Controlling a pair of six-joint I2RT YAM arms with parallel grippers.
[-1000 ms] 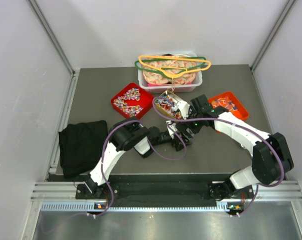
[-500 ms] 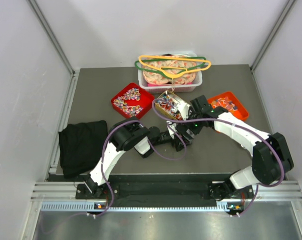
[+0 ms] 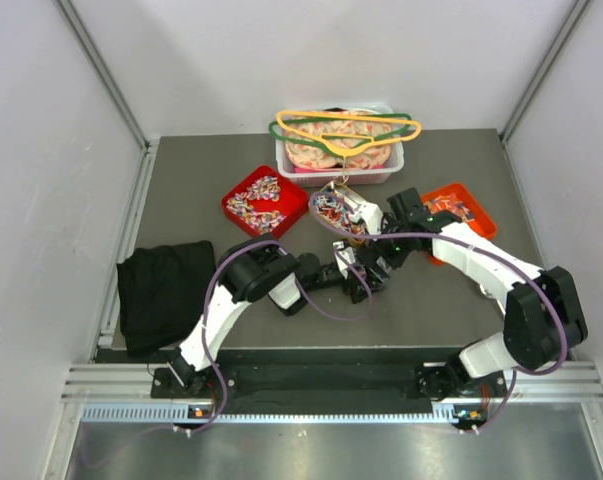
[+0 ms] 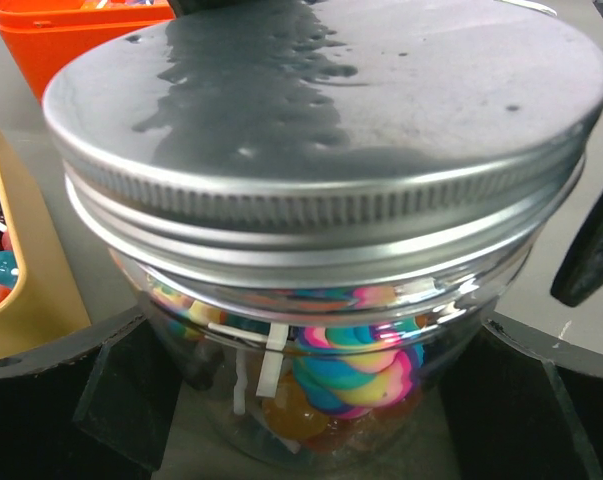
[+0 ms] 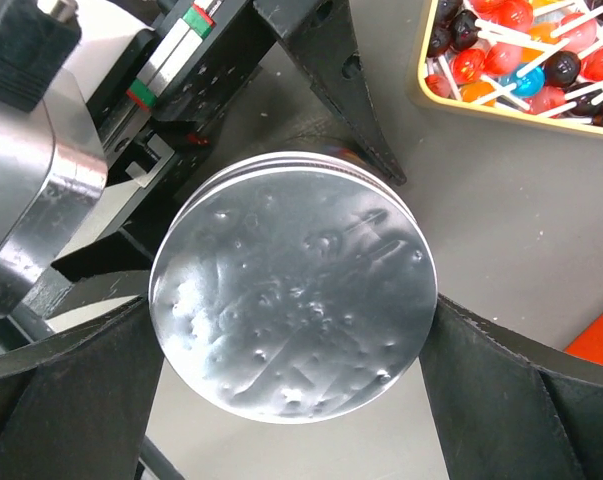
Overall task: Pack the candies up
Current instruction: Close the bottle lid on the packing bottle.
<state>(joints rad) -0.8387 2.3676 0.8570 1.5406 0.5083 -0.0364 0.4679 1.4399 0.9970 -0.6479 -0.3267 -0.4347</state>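
Observation:
A clear jar [image 4: 231,330] with a dented metal lid [image 5: 293,290] stands on the table. Inside it are candies [image 4: 361,365], among them a rainbow swirl lollipop. My left gripper [image 4: 321,350] is open, its fingers [image 4: 121,400] flanking the jar's body with a sliver of table showing on the left side. My right gripper [image 5: 293,310] hangs over the lid from above, open, its fingers [image 5: 521,390] level with the lid's rim on both sides. In the top view both grippers [image 3: 361,268] meet mid-table and hide the jar. More candies [image 3: 261,198] lie heaped in a red tray [image 3: 236,205].
A yellow tray [image 3: 316,198] of lollipops [image 5: 521,50] sits just behind the jar. Right of it is an orange tray [image 3: 478,222] with sweets. A white bin [image 3: 386,168] with coloured hangers stands at the back, and a black cloth [image 3: 166,288] lies at the left edge.
The right arm's wrist has shifted slightly to the right over the jar. The left arm and the jar have stayed put.

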